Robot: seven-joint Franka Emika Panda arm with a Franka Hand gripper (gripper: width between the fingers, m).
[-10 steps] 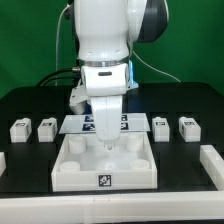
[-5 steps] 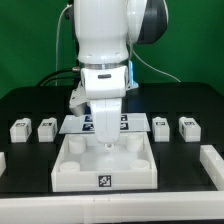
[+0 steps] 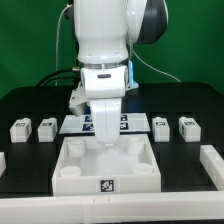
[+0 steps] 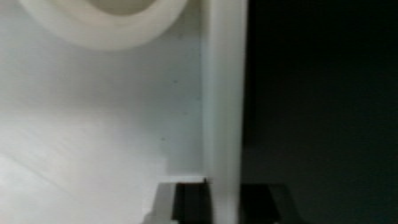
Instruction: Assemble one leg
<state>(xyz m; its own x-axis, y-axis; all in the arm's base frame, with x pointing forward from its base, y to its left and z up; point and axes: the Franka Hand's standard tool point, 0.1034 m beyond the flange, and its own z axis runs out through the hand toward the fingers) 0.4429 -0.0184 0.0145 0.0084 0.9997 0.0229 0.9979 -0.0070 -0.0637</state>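
Four white legs with tags stand in a row on the black table: two on the exterior view's left (image 3: 20, 129) (image 3: 46, 128) and two on its right (image 3: 161, 127) (image 3: 189, 126). The large white square tray-like piece (image 3: 106, 175) with round sockets lies in the middle. My gripper (image 3: 106, 141) reaches down at the tray's far wall. In the wrist view the thin white wall (image 4: 222, 100) runs between my two dark fingertips (image 4: 187, 205), and the gripper (image 4: 224, 205) is shut on it. A round socket (image 4: 116, 25) shows beside the wall. No leg is held.
The marker board (image 3: 72, 124) lies flat behind the tray, partly hidden by the arm. White border pieces sit at the front left (image 3: 3, 162) and front right (image 3: 212, 162) of the table. Cables hang behind the arm.
The tray-like piece has slid a little toward the front of the exterior view, with the gripper still on its far wall. The legs have not moved.
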